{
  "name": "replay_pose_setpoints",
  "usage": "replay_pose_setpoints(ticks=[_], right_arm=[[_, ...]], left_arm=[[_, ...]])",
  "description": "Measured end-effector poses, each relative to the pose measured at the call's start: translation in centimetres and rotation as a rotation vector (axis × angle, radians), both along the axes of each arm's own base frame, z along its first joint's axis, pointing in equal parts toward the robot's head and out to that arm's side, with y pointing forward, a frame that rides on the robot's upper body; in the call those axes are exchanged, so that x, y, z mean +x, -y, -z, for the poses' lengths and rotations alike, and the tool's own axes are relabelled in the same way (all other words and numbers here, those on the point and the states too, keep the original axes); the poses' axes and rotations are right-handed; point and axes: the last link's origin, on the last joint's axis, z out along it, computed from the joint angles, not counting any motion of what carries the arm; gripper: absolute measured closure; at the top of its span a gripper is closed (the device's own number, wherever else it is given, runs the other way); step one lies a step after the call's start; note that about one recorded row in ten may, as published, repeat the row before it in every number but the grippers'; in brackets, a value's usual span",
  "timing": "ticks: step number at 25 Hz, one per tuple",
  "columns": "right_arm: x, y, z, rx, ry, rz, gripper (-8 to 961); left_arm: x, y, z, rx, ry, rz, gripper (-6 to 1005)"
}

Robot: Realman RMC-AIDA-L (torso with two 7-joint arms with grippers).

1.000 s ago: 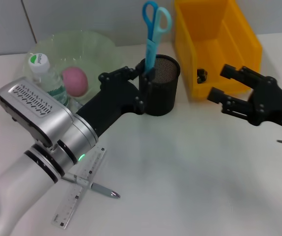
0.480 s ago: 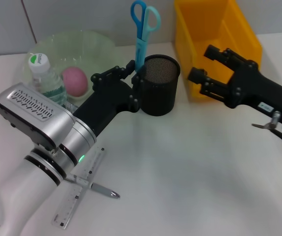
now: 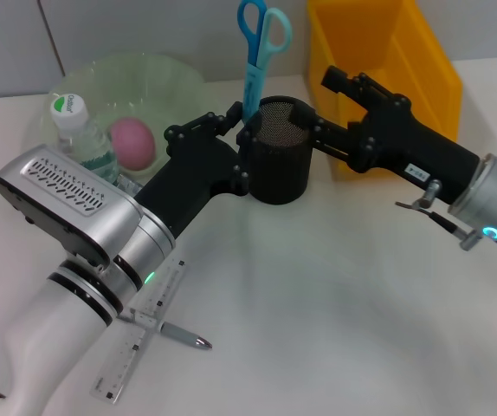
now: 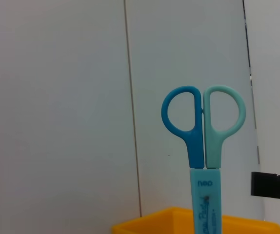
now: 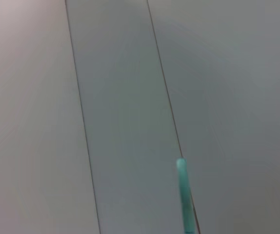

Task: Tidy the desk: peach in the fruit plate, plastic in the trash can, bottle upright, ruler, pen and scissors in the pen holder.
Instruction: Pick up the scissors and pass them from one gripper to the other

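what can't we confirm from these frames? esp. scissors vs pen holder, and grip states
- Scissors tips: head view, hidden behind the left gripper and the pen holder rim; inside or just outside, cannot tell.
- Right gripper: head view, one finger in front of the holder; contact unclear.
- Pen: head view, upper end under the left arm.
- Trash can contents: head view, blocked by the right arm.
- Wrist views: mostly wall, little of the fingers shown.

Scissors (image 3: 261, 43): one handle loop dark blue, the other pale turquoise, light-blue sheath with small print. Pen holder (image 3: 280, 165): black mesh. Trash can (image 3: 422, 61): solid yellow. Fruit plate (image 3: 175, 87): translucent pale green; peach (image 3: 133, 143) pink. Bottle (image 3: 80, 139): clear, white cap with green lettering, green-patterned label. Ruler (image 3: 140, 334): clear with black graduations. Pen (image 3: 179, 334): grey-silver. Left gripper (image 3: 231, 139) and right gripper (image 3: 331, 108): matte black.
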Motion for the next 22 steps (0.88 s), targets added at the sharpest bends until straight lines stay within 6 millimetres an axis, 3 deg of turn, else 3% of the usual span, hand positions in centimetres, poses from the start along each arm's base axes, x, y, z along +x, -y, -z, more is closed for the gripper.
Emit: replay_pose_setpoints(ticks=[10,22], right_arm=[[-1.9,-0.6,2.5,0.049,0.006,0.002,142],[-3.5,-0.7,3.8,0.155,0.000,0.019,181]], left_arm=[[-0.1,-0.1,0.0,0.012,-0.010,-0.010,786],[-0.3,0.0,0.3,-0.001,-0.023,-0.018,778]])
